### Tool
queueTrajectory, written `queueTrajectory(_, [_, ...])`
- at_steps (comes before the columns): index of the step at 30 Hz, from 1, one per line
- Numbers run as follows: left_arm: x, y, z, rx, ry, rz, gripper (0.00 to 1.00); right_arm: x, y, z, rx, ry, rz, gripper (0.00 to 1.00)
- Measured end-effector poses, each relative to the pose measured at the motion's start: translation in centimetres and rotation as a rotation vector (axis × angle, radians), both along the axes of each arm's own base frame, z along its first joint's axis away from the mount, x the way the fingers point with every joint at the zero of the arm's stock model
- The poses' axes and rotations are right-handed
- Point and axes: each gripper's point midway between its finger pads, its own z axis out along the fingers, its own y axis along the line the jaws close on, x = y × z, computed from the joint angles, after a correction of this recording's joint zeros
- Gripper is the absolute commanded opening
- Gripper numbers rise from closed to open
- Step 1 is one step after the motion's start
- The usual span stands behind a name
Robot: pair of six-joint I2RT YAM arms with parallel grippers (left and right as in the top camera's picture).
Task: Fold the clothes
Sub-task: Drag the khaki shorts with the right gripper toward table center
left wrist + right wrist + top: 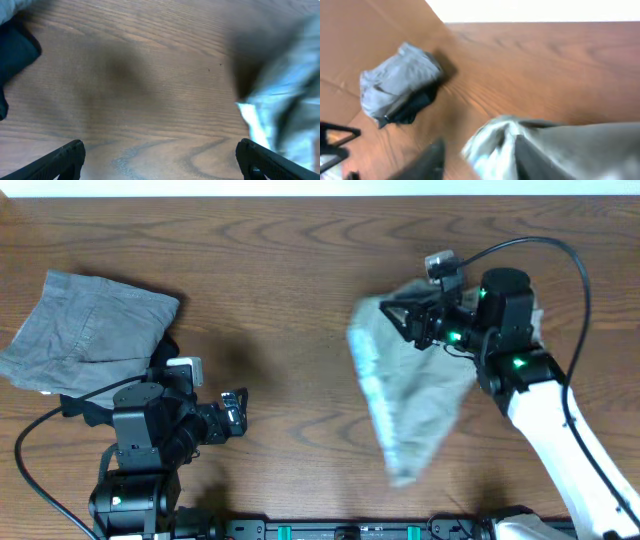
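khaki shorts (pixel 415 395) bunched, no fold yet imo; right claw (pixel 415 320) opens, letting go of them above counter (pixel 300 260), left claw (pixel 238 412) wide, empty.

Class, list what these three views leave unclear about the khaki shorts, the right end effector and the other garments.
1. Right end effector grip: overhead, its own housing covers where it meets the khaki shorts; in the right wrist view, blurred cloth hides it.
2. Shorts' pockets and legs: bunched and blurred in all views, and cut off at the left wrist view's right edge.
3. Black garment: overhead, mostly tucked under the grey shorts; shape unreadable.
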Motion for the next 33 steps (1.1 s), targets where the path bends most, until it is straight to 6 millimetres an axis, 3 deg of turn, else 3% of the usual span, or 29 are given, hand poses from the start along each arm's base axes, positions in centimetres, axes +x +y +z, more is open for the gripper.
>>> queueTrajectory(3, [0.0,0.0,0.0,0.000,0.000,0.000,0.98,-0.7,-0.4,0.8,0.001,0.004,-0.024,0.60])
queueTrajectory(9, [0.1,0.0,0.1,0.000,-0.004,-0.001,0.98,-1.9,-2.6,-3.2,-0.085,0.188,-0.099,0.58])
queueTrajectory(15, [0.1,-0.9,0.5,-0.038,-0.015,-0.039,0.99,-3.0,-9.1,-8.6,-0.326,0.378,-0.346,0.60])
queueTrajectory(18, [0.0,-1.8,0.6,-0.082,-0.007,-0.080,0.91,-3.4,-12.5,-9.9,-0.442,0.419,-0.469,0.63])
queueTrajectory(23, [-0.4,-3.9,0.3,-0.186,0.043,-0.173,0.80,-4.3,-17.8,-11.0,-0.601,0.471,-0.649,0.66])
queueTrajectory(27, [-0.7,-5.5,-0.3,-0.268,0.109,-0.239,0.68,-4.9,-20.6,-11.3,-0.646,0.505,-0.737,0.70])
queueTrajectory(33, [-1.7,-8.9,-2.0,-0.309,0.228,-0.384,0.67,-5.5,-22.1,-11.5,-0.673,0.532,-0.783,0.74])
